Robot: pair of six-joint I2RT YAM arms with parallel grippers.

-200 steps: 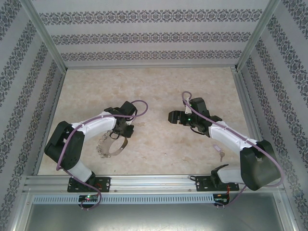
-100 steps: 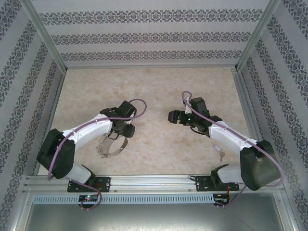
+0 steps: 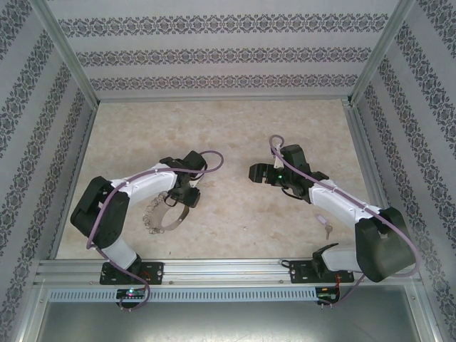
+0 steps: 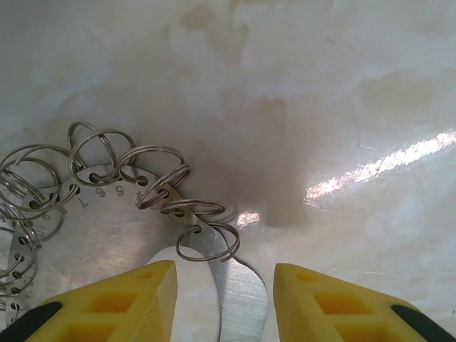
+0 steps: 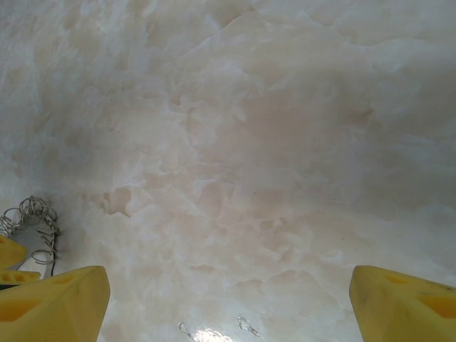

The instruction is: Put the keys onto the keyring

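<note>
Left arm elbow swung inward; right arm unmoved. Left gripper point(image 4: 225, 274) open, jaws straddling keyring point(image 4: 107, 235) band, flat on table point(image 3: 235, 128). Right gripper point(image 5: 228, 285) open wide, empty. Key point(image 3: 328, 229) loose beside right arm. Step: securing ring. Next, likely: clamp band, right fetches key.

Grey loop-fringed keyring point(image 3: 174, 226) lying flat, loose key point(image 3: 328, 229) well apart
</note>
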